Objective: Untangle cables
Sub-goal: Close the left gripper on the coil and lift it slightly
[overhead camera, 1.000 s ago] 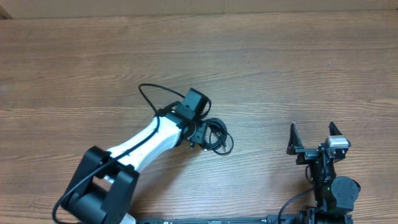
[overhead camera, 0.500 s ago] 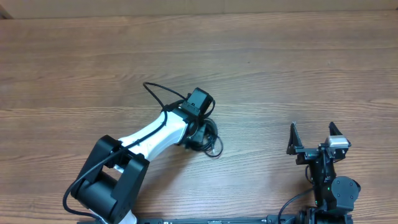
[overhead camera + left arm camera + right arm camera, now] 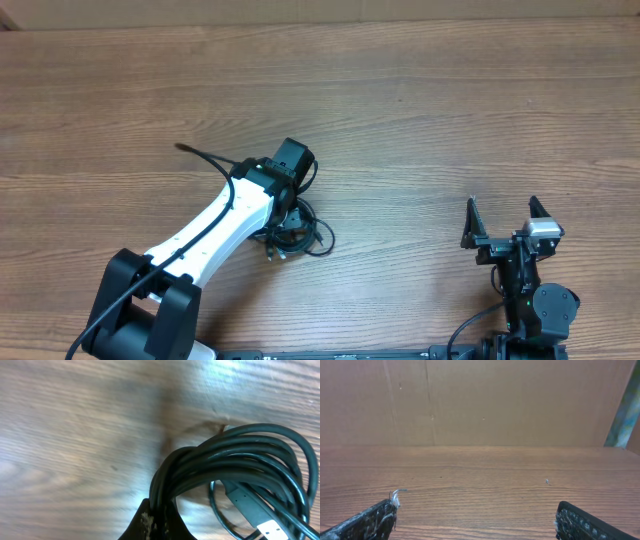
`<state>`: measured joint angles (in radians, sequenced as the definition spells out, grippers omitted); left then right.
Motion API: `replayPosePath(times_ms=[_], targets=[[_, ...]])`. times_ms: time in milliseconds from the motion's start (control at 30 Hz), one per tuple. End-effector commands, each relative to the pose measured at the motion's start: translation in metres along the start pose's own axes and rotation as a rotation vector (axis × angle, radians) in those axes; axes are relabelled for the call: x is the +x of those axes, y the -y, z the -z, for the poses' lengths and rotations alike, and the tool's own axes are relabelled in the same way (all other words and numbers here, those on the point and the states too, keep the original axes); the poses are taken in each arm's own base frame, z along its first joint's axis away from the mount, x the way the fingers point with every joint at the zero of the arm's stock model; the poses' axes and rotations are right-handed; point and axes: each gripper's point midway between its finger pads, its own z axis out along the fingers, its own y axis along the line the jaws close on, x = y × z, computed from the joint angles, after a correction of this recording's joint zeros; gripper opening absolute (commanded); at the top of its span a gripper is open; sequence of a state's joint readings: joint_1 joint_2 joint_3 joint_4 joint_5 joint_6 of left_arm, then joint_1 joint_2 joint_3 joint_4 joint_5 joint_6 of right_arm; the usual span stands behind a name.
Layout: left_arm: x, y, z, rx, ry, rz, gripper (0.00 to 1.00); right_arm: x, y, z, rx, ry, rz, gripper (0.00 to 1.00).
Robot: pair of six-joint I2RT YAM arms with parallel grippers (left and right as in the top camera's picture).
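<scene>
The cables (image 3: 306, 238) form a small black coiled bundle left of the table's middle. In the left wrist view the cables (image 3: 235, 460) loop as several black strands, and a silver-tipped plug (image 3: 260, 519) lies among them. My left gripper (image 3: 284, 218) points down onto the bundle's left side. My left gripper (image 3: 162, 522) is shut on a bunch of the strands, which run down between its dark fingertips. The right gripper (image 3: 505, 214) stands open near the front right edge, far from the cables. Only bare wood shows between the right gripper's (image 3: 477, 520) fingers.
The left arm's white link (image 3: 200, 245) stretches from the front left corner toward the bundle, and its own black wire (image 3: 205, 154) arcs out to the left. A brown wall (image 3: 480, 400) stands behind the wooden table (image 3: 450, 110).
The left gripper has shut on the cable bundle and moved left, drawing the bundle along with it. The right arm has not moved.
</scene>
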<state>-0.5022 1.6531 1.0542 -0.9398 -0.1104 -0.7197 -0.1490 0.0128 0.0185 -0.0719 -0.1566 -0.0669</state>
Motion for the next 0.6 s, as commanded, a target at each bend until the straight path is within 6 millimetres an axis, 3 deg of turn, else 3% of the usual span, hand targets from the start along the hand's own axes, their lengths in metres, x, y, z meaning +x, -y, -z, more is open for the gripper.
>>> replayPosePath(times_ms=[0, 33, 67, 100, 233, 367, 467, 567], targets=[[0.02, 0.033, 0.012, 0.182, -0.137, 0.113, 0.05, 0.002, 0.002, 0.0, 0.008, 0.001, 0.002, 1.0], [0.022, 0.037, 0.013, 0.201, -0.153, 0.112, 0.16, 0.002, 0.002, 0.0, 0.008, 0.001, 0.002, 1.0], [0.021, 0.036, 0.013, 0.197, -0.148, 0.11, 0.44, 0.002, 0.002, 0.0, 0.008, 0.001, 0.002, 1.0], [0.017, 0.032, 0.011, 0.173, -0.122, 0.101, 0.63, 0.002, 0.002, 0.0, 0.008, 0.001, 0.002, 1.0], [-0.005, 0.014, 0.012, 0.103, -0.02, -0.082, 1.0, 0.002, 0.002, 0.0, 0.008, 0.001, 0.002, 1.0], [-0.032, 0.012, 0.021, 0.11, 0.066, -0.345, 0.96, 0.002, 0.002, 0.0, 0.008, 0.001, 0.002, 1.0], [-0.051, 0.025, 0.025, 0.14, 0.166, -0.595, 0.82, 0.002, 0.002, 0.0, 0.008, 0.001, 0.002, 1.0], [-0.054, 0.045, 0.027, 0.196, 0.228, -0.831, 0.8, 0.002, 0.002, 0.0, 0.008, 0.001, 0.002, 1.0]])
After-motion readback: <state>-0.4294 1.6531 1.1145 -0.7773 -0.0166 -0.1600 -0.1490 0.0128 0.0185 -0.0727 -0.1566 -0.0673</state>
